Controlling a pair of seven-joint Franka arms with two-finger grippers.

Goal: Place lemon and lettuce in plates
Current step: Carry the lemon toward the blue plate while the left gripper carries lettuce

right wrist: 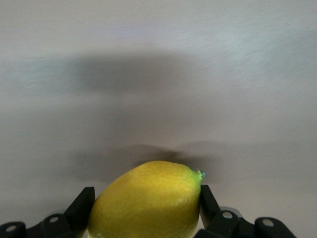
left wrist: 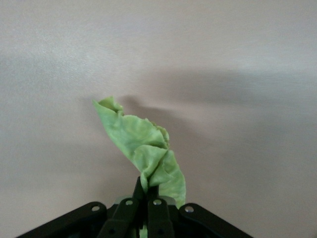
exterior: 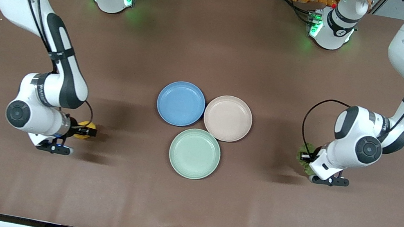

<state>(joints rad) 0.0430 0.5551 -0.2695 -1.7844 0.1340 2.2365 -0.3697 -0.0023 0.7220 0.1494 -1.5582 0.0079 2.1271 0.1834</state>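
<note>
Lemon (right wrist: 148, 201) sits between the right gripper (right wrist: 143, 210) fingers, clamped near both ends, tip end poking out past one finger; in the front view the lemon (exterior: 85, 129) shows as a yellow patch at the gripper (exterior: 87, 131), toward the right arm's end of the table (exterior: 214, 41) and about midway between the base edge and the camera edge. It's lifted clear of the surface, as the shadow under it suggests. The grip along the long axis looks chosen so the fruit won't roll out.

Lettuce (left wrist: 143, 148) is pinched at its tapered end by the left gripper (left wrist: 144, 198), jaws closed nearly together on the leaf, rest of it standing free and crumpled over the table. In the front view the lettuce (exterior: 303, 158) is mostly hidden by the left gripper's (exterior: 309, 165) wrist, toward the left arm's end of the table.

Blue plate (exterior: 181, 103) and beige-pink plate (exterior: 227, 118) lie touching side by side mid-table, both empty; mint-green plate (exterior: 194, 153) is just nearer the camera edge, also empty. Each item starts on its own arm's side, so each arm likely carries inward to the plate closest to it. Neither placed yet.
</note>
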